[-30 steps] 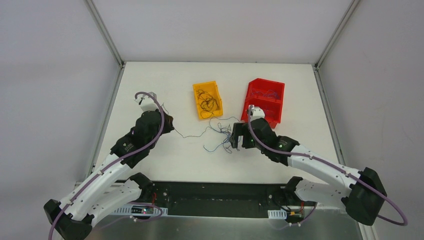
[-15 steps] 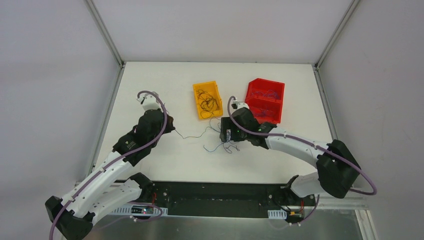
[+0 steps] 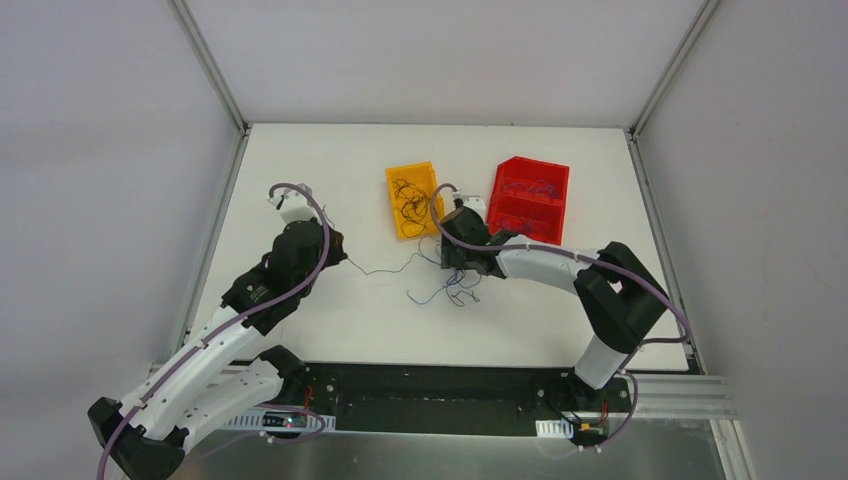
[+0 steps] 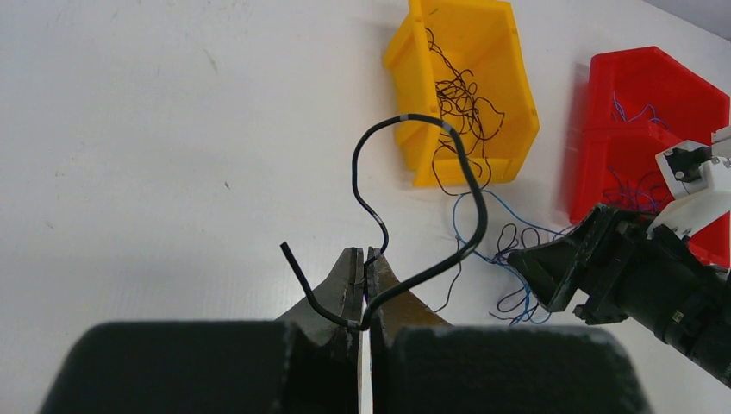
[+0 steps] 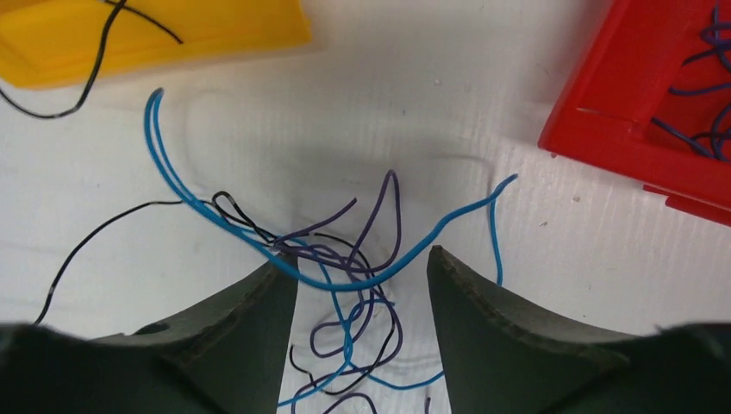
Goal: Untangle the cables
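Observation:
A tangle of thin blue, purple and black cables (image 3: pixel 447 285) lies on the white table, in front of the yellow bin. My right gripper (image 3: pixel 452 262) is open just above the tangle. In the right wrist view (image 5: pixel 362 259) its jaws stand wide apart, with a blue cable (image 5: pixel 345 280) and purple loops between them. My left gripper (image 3: pixel 336 252) is shut on one end of a black cable (image 3: pixel 385 268) that runs right to the tangle. In the left wrist view (image 4: pixel 362 257) the black cable (image 4: pixel 414 121) loops up from the closed jaws.
A yellow bin (image 3: pixel 394 205) holds several black cables. A red bin (image 3: pixel 505 190) to its right holds blue and purple ones. Both also show in the left wrist view: the yellow bin (image 4: pixel 401 65) and the red bin (image 4: pixel 595 138). Grey walls enclose the table.
My right gripper has moved left and farther away, from right of the tangle to above it, beside the yellow bin. My left gripper has hardly moved and keeps the black cable.

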Motion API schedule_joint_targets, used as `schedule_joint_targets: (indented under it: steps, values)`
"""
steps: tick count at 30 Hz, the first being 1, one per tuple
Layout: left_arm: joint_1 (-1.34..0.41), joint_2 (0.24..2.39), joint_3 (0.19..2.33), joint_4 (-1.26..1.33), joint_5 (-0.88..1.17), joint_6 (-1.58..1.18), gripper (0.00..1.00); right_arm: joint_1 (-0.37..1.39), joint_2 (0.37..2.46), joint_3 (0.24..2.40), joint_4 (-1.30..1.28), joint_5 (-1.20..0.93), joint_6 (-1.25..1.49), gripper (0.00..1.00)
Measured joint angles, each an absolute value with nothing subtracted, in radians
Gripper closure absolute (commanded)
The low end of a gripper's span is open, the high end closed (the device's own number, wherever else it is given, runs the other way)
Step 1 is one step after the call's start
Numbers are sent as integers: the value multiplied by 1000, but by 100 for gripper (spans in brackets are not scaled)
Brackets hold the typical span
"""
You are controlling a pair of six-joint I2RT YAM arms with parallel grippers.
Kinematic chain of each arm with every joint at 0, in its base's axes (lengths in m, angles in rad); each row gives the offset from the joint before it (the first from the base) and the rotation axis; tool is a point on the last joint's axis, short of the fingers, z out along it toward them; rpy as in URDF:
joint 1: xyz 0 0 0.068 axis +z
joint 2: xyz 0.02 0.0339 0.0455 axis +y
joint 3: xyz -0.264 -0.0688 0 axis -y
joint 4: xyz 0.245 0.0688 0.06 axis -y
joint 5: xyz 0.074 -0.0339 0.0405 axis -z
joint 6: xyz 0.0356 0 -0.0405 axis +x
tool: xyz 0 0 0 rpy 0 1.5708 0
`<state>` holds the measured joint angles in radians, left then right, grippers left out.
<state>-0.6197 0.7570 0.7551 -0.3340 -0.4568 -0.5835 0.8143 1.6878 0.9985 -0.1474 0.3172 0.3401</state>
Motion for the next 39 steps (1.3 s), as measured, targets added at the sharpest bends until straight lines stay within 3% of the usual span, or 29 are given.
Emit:
schedule_joint_targets:
  steps: [3, 8, 15, 24, 31, 39]
  values:
    - [-620, 750, 755, -335, -468, -583, 100, 802, 1710, 1004, -144, 336, 347, 54]
    - [-620, 750, 755, -336, -497, -580, 100, 783, 1729, 1004, -142, 340, 358, 100]
    - [-620, 750, 756, -398, -689, -627, 100, 760, 1621, 918, -135, 328, 384, 100]
    - [-607, 727, 791, -554, -1000, -735, 100, 595, 1138, 744, -246, 313, 403, 100]
    - [-607, 561, 802, -619, -1202, -773, 100, 334, 878, 669, -402, 353, 489, 100]
    - [-607, 520, 835, -636, -1262, -768, 100, 239, 734, 614, -464, 318, 532, 100]
